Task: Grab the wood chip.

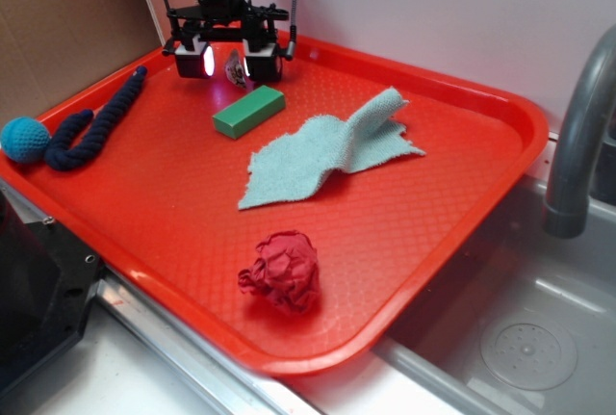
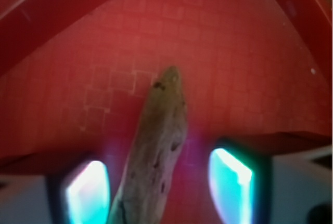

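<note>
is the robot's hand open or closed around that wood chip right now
Open. In the wrist view the wood chip lies between the two fingers of the hand, with red tray showing in gaps on both sides.

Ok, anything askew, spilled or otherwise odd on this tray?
Nothing spilled or damaged. The teal cloth lies rumpled with one corner flipped up, and the red paper is crumpled into a ball. The wood chip sits between the gripper fingers; the jaws look open.
</note>
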